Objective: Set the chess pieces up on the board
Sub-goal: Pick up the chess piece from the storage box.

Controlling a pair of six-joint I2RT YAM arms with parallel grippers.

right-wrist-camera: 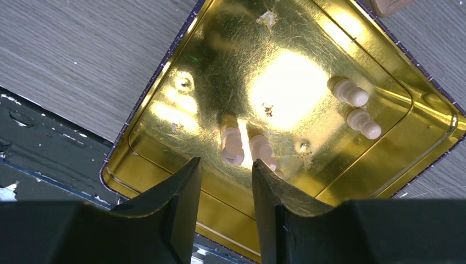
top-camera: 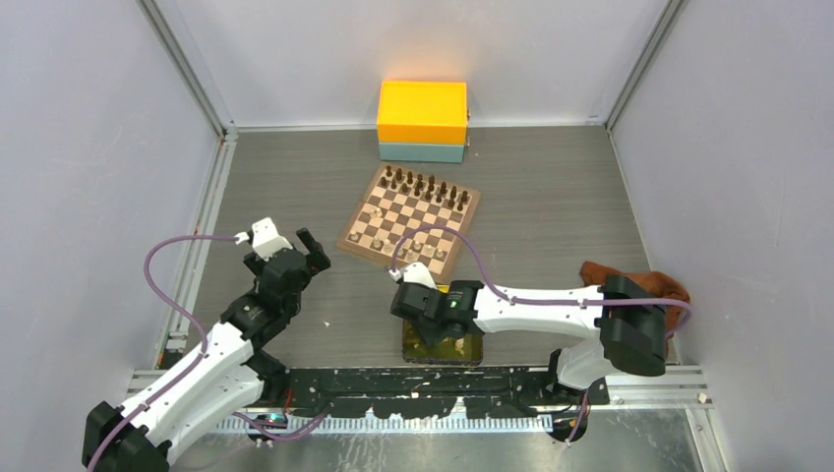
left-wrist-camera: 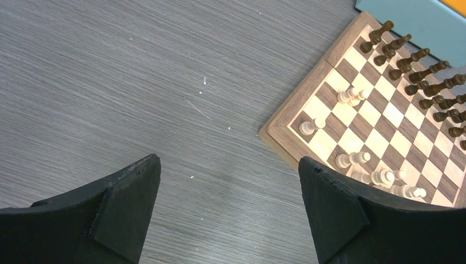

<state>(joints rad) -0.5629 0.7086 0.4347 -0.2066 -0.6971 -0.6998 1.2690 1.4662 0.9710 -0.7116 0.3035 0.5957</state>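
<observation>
The board (top-camera: pixel 346 242) lies tilted at the table's middle, with dark pieces (top-camera: pixel 423 184) in its far rows and a few cream chess pieces (top-camera: pixel 423 246) on near squares. The left wrist view shows its corner (left-wrist-camera: pixel 286 113) with cream pieces (left-wrist-camera: pixel 351 96). My left gripper (top-camera: pixel 295 246) is open and empty over bare table (left-wrist-camera: pixel 228 165), left of the board. My right gripper (top-camera: pixel 418 295) hangs over the gold tray (right-wrist-camera: pixel 165 71), jaws narrowly open with nothing between them (right-wrist-camera: pixel 226 165). Two cream pieces (right-wrist-camera: pixel 231 144) stand just beyond its fingertips; two more (right-wrist-camera: pixel 357 107) lie to the right.
An orange and teal box (top-camera: pixel 423 123) stands behind the board. A red-brown cloth (top-camera: pixel 639 280) lies at the right behind my right arm. The gold tray (top-camera: pixel 462 354) sits at the near edge by the metal rail. Grey walls enclose the table.
</observation>
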